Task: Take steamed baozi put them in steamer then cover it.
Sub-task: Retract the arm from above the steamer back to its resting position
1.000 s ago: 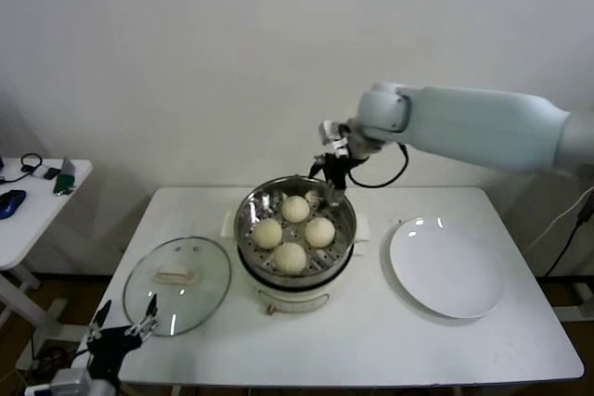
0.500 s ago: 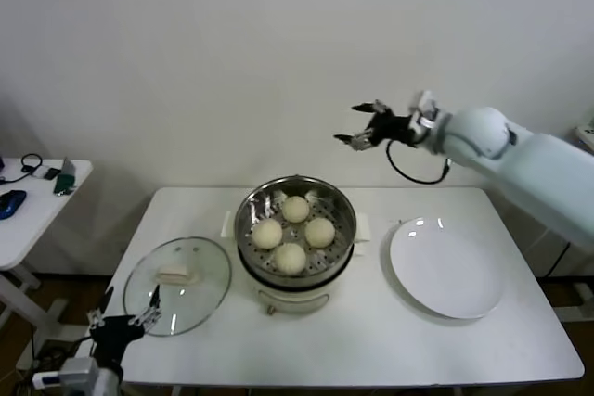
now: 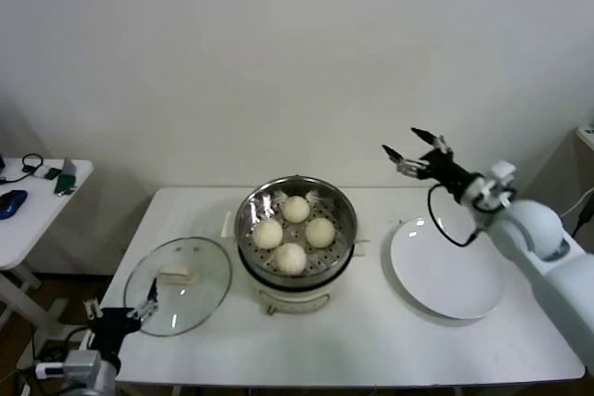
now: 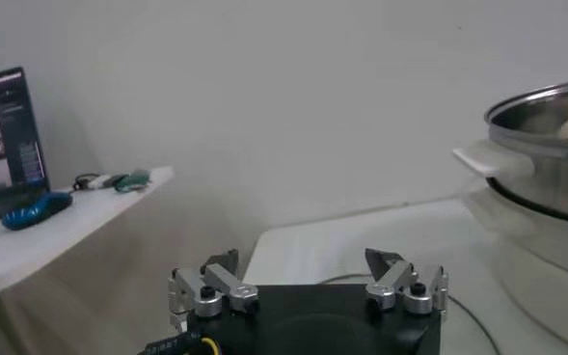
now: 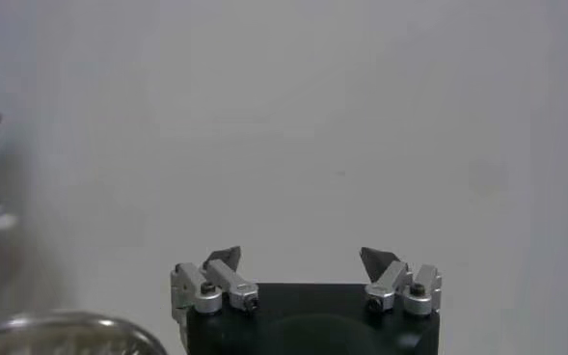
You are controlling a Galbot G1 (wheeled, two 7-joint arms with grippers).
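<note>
Several cream-white baozi (image 3: 295,209) lie on the perforated tray inside the steel steamer (image 3: 295,277) in the middle of the table. The glass cover (image 3: 177,273) rests flat on the table to the steamer's left, white handle up. My right gripper (image 3: 402,142) hangs open and empty in the air, right of the steamer and above the far edge of the plate; in its wrist view the right gripper (image 5: 301,259) faces the wall. My left gripper (image 3: 121,309) waits open, low at the table's front-left corner near the cover. The left wrist view shows the left gripper (image 4: 303,262) empty, with the steamer (image 4: 544,135) beyond.
A flat white plate (image 3: 447,269) lies bare to the right of the steamer. A small side table (image 3: 37,201) with a blue mouse (image 3: 9,203) and cables stands off to the left. A white wall lies close behind the table.
My right arm has swung away from above the steamer's far rim, up and to the right, and now hangs over the plate side. The left gripper has barely moved.
</note>
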